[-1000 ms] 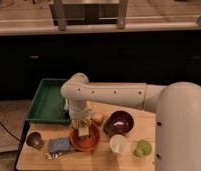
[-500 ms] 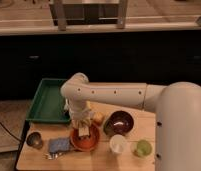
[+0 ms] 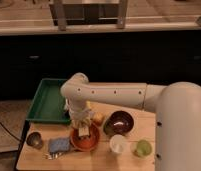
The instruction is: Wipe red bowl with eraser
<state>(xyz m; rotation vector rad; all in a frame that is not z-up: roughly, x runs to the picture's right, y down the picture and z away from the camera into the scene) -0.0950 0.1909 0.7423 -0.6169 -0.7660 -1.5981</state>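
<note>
Where the claw hovers, red bowl.

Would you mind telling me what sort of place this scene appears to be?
Probably a kitchen or break area: a dark counter, a wooden table with a maroon bowl and green tray. The gripper hangs over the red bowl.

The gripper hung down into the red bowl, covering part of its inside and far rim. The eraser was a pale smudge at its tip, barely made out. The robot's white body ran off the right and bottom edges.
</note>
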